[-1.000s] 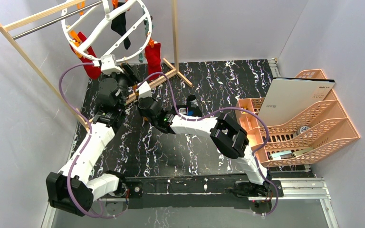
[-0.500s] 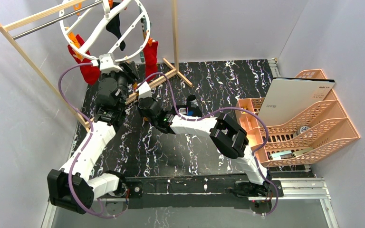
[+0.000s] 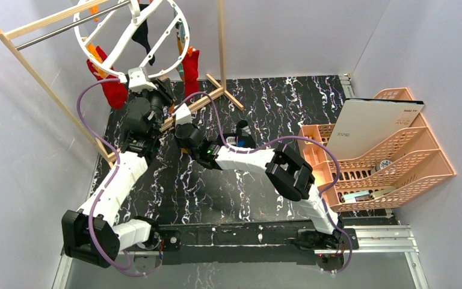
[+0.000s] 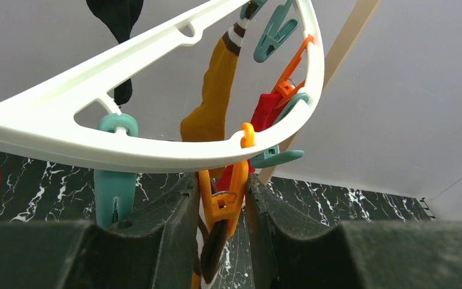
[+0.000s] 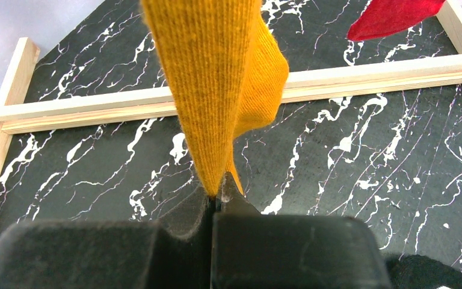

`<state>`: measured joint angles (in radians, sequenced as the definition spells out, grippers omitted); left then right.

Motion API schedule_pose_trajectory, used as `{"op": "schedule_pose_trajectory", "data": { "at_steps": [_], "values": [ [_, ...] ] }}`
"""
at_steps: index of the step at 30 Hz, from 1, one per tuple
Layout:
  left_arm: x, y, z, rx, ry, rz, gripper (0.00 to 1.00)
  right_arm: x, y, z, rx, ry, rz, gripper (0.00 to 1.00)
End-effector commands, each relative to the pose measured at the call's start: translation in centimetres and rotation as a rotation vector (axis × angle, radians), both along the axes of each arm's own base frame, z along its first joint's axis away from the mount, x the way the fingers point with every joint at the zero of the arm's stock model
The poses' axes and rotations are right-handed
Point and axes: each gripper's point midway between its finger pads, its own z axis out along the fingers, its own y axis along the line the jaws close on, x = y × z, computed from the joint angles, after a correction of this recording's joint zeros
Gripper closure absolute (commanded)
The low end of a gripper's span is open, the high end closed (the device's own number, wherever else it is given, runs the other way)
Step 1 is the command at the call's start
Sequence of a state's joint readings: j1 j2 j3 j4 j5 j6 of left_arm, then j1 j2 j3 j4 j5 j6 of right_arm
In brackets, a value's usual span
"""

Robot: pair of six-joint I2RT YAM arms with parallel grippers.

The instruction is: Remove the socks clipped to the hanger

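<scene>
Top view. The hanger point(image 3: 117, 47) sits in the upper left of the frame, hung on the rod of the wooden rack point(image 3: 48, 90) above the black marbled table point(image 3: 277, 108). Two red socks point(image 3: 113, 90) dangle from its rim, one lower left and one lower right. A black sock point(image 3: 143, 36) hangs inside the ring. The left tool point(image 3: 161, 87) is raised to the ring's lower edge.

Left wrist view. The white rim arcs across the upper frame. At bottom centre an orange clip point(image 4: 222, 198) hangs from the rim between the fingers point(image 4: 168, 211), which touch it on both sides; we read the left tool as clamped on it. A teal clip point(image 4: 115, 180) hangs just to the left. Behind the rim, the mustard sock point(image 4: 213, 102) hangs at centre, clipped at its striped cuff.

Right wrist view. The right tool point(image 5: 219, 195) sits at bottom centre, its fingers together and pinching the lower end of the mustard sock, which rises to the top edge. A wooden bar point(image 5: 367, 81) crosses the table behind it.
</scene>
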<state>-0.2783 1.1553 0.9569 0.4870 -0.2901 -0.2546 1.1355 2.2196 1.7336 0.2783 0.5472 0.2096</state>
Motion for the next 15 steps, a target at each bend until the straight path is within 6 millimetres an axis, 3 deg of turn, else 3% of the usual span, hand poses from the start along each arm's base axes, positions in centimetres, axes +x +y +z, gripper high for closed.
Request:
{"op": "schedule_pose_trajectory", "data": {
  "at_steps": [1, 5, 6, 15],
  "values": [
    [-0.6, 0.0, 2.7, -0.018, -0.083, -0.004, 0.76, -0.3, 0.4, -0.6, -0.019, 0.005, 0.007, 0.99],
    [-0.7, 0.1, 3.1, -0.017, -0.094, -0.003, 0.98, -0.3, 0.3, -0.9, -0.026, 0.007, 0.006, 0.99],
    [-0.8, 0.1, 3.2, -0.017, -0.095, -0.002, 1.0, -0.3, 0.3, -0.9, -0.025, 0.008, 0.005, 0.99],
    [-1.6, 0.5, 4.6, -0.003, -0.118, 0.005, 1.0, -0.7, -0.5, -1.7, -0.041, 0.023, 0.004, 0.99]
  ]
}}
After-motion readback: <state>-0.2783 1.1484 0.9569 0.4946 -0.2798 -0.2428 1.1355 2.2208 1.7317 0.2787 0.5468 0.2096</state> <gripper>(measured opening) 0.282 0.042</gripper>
